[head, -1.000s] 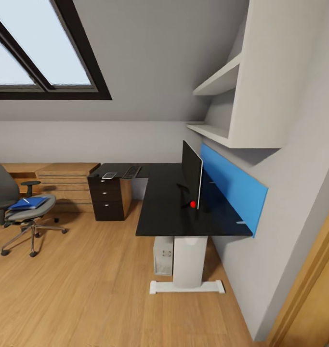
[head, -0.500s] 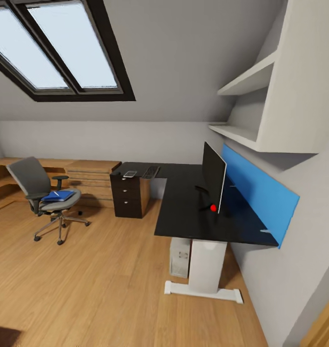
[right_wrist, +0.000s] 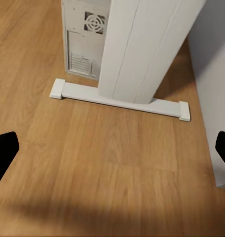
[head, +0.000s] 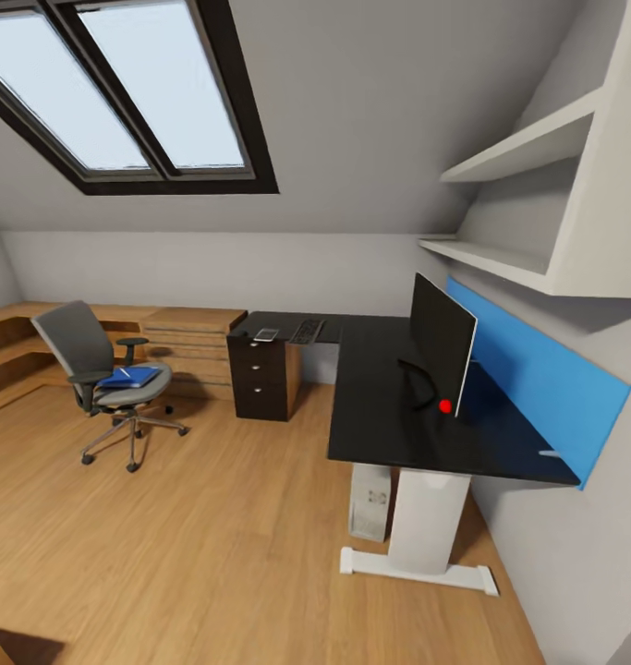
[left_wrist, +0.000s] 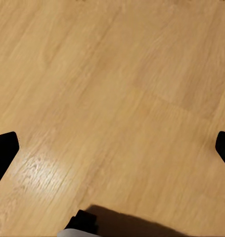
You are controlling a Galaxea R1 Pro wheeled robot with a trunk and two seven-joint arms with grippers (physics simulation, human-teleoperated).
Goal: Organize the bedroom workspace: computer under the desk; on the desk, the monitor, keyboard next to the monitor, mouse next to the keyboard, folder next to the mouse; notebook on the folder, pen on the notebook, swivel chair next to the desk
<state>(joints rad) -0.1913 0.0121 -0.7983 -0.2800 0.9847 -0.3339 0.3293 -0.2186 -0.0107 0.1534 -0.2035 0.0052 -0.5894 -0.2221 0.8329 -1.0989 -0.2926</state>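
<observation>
The black-topped desk stands along the right wall, with the monitor upright on it. The computer sits under it beside the white leg. At the far end of the desk lies the keyboard, and beside it a small flat grey rectangle, likely the notebook. The swivel chair stands apart at the left, carrying the blue folder. The mouse is too small to make out. My left gripper hangs open over bare floor. My right gripper is open facing the computer and desk leg.
A black drawer unit supports the desk's far end. A light-wood chest and low wooden open shelves run along the back wall. White shelves and a blue wall panel hang above the desk. Wood floor stretches between chair and desk.
The whole head view has shifted: the camera turned left, so desk and monitor sit further right and the chair is now fully in view. The things themselves have not moved.
</observation>
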